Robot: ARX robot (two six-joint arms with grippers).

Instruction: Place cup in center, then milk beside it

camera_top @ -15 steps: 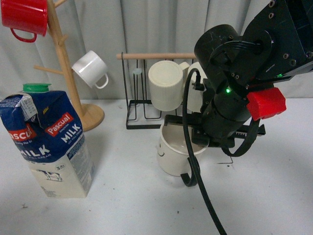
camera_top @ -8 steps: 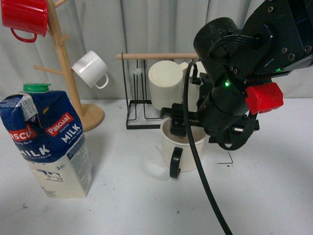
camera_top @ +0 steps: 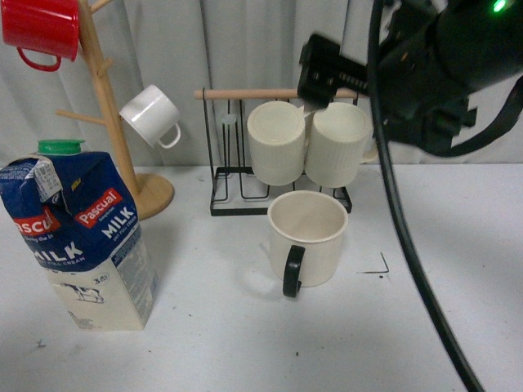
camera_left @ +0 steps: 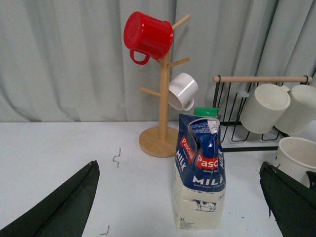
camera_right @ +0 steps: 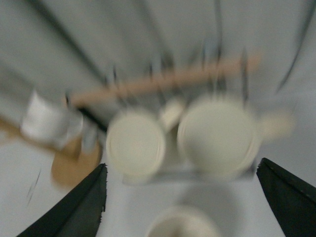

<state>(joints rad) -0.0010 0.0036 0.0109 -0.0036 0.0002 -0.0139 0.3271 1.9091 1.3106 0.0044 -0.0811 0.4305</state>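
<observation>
Cream black-handled mug (camera_top: 307,238): upright, empty, frame centre. Blue-and-cream green-capped milk carton (camera_top: 78,241): upright, lower left.

**Pale curtain, white tabletop**

A grey-white pleated curtain (camera_top: 245,49) hangs across the whole back of the scene. In front of it spreads a plain white table (camera_top: 229,351), evenly lit, with only soft, faint shadows.

One wide cup (camera_top: 306,237), two ribbed mugs (camera_top: 276,152), one white cup (camera_top: 151,114), one red mug (camera_top: 41,28), one milk carton (camera_top: 78,237), one tree (camera_top: 152,196), one rack (camera_top: 245,94)
</observation>
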